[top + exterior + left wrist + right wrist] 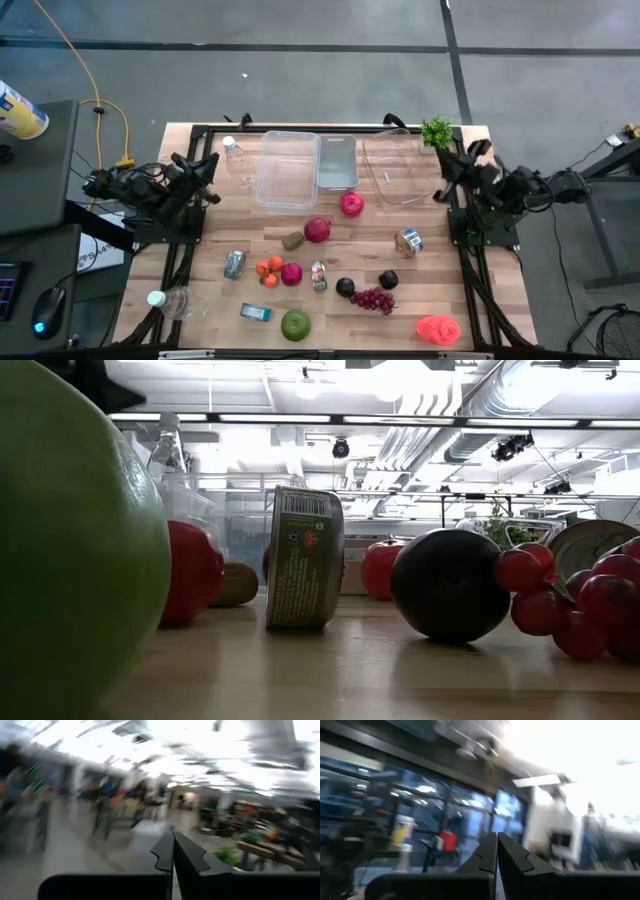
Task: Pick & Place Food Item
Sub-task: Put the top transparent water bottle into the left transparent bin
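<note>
Wood-slat table point(430, 290), scattered with food. We note both arms folded at the table's side edges: left gripper point(173, 851) with its fingers pressed together, right gripper point(497, 851) likewise, neither holding anything. Round green fruit point(295, 324) sits at the near edge, glossy dark plum point(345, 288) beside knobbly red grapes point(372, 299). Clear plastic tub point(287, 169) stands at the far side.
</note>
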